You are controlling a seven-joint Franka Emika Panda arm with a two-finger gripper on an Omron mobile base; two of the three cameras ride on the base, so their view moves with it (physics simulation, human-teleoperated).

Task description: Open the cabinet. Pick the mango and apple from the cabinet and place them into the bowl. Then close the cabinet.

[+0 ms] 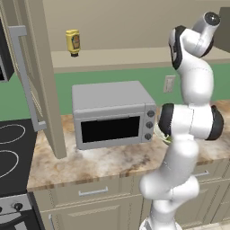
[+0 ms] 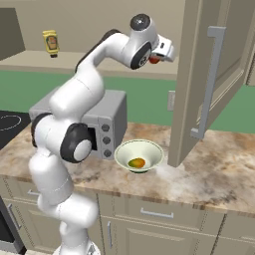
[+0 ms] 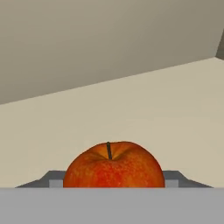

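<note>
The white arm reaches high into the open cabinet point(image 2: 209, 74), its gripper point(image 2: 158, 57) closed around a red-orange apple point(image 2: 155, 60). Below, a mango point(image 2: 136, 162) lies in the cream bowl point(image 2: 139, 149) on the marble counter point(image 2: 214, 174), just right of the grey microwave point(image 2: 107, 127). A yellow bottle point(image 2: 50, 42) stands far left on the shelf.

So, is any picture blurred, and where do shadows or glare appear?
Right base view: sharp, a pale glare patch on the counter beside the bowl. Left base view: sharp, flat light, a pale glare patch on the counter in front of the microwave. Hand view: the apple is crisp, evenly lit, without glare.
</note>
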